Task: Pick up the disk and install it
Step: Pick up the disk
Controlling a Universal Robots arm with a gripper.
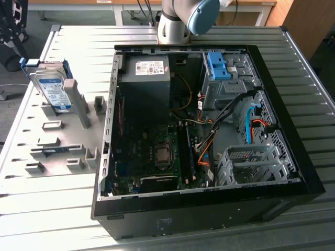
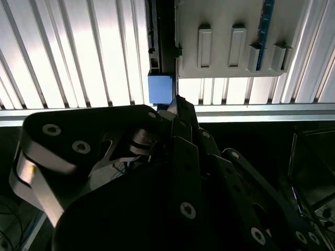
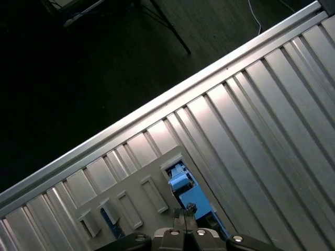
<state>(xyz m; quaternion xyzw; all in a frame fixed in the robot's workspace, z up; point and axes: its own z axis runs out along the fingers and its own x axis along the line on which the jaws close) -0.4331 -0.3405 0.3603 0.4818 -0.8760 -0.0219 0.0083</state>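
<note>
Your disk [image 1: 52, 89] is standing on edge in the grey rack [image 1: 73, 141] at the exterior view's upper left, likely so that its blue rails are presenting for a grasp. The open case [image 1: 293, 172] at centre is holding a power supply [image 1: 144, 89] and cables [image 1: 207, 141]. Your gripper [image 2: 178, 107] is pointing toward the rack in the second wrist view; whether it is apart or together cannot be told.

soft daylight lit the ribbed table [image 1: 78, 36] unevenly in the exterior view, while the computer case [image 1: 209, 214] lay dim inside. in the second wrist view the table glared white behind the dark, backlit gripper [image 2: 177, 107]. the floor [image 3: 78, 63] in the first wrist view lay in deep shadow.
</note>
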